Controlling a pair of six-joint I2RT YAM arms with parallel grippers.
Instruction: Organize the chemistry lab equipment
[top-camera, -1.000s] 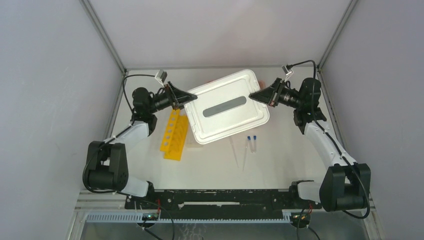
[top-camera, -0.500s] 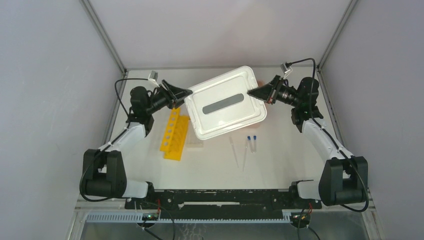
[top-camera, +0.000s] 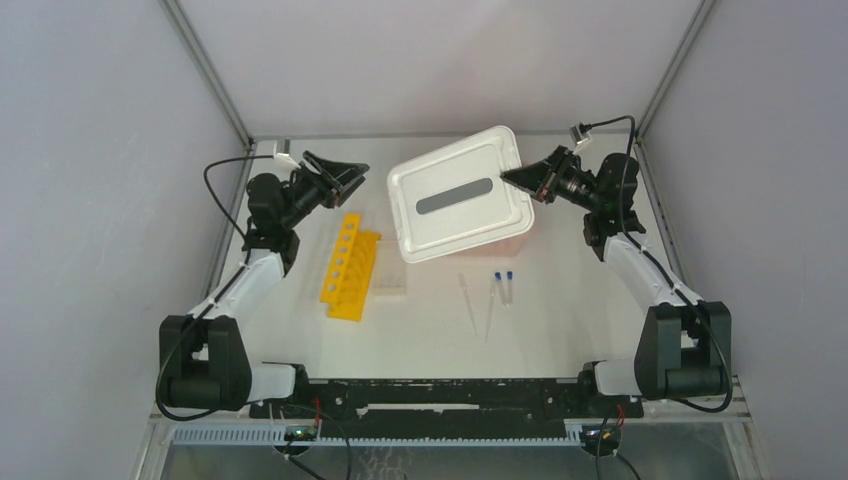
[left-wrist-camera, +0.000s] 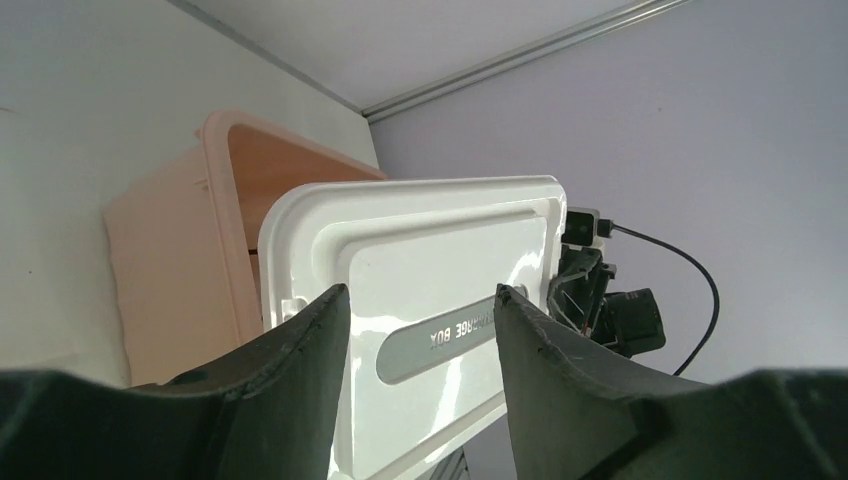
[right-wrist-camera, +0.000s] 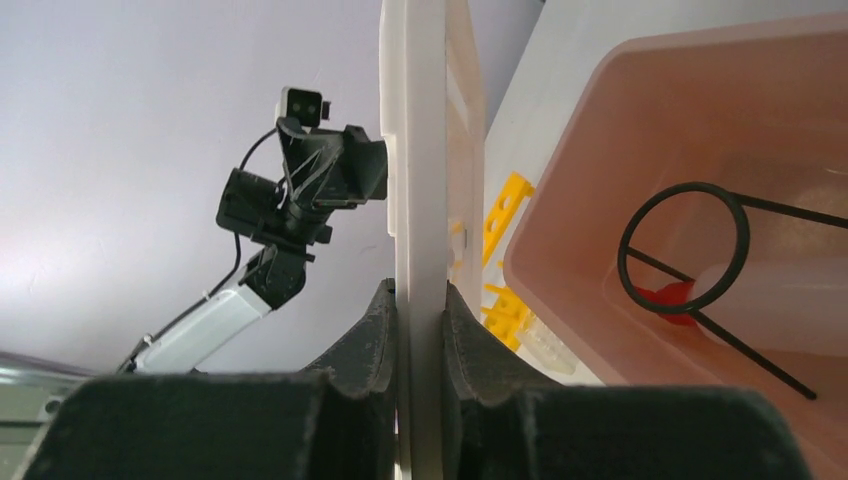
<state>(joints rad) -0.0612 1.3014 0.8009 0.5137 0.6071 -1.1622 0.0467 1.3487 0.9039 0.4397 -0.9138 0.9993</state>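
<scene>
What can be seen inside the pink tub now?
The right wrist view shows a red nozzle on a translucent bottle lying in the pink tub, with a thin black ring near it. From above, the white lid covers most of the inside.

You have a yellow tube rack left of centre on the counter; a small clear grid rack sits just beside its right edge; two thin droppers and two blue-capped tubes lie further right; the red-nozzled squeeze bottle rests inside the pink tub.
</scene>
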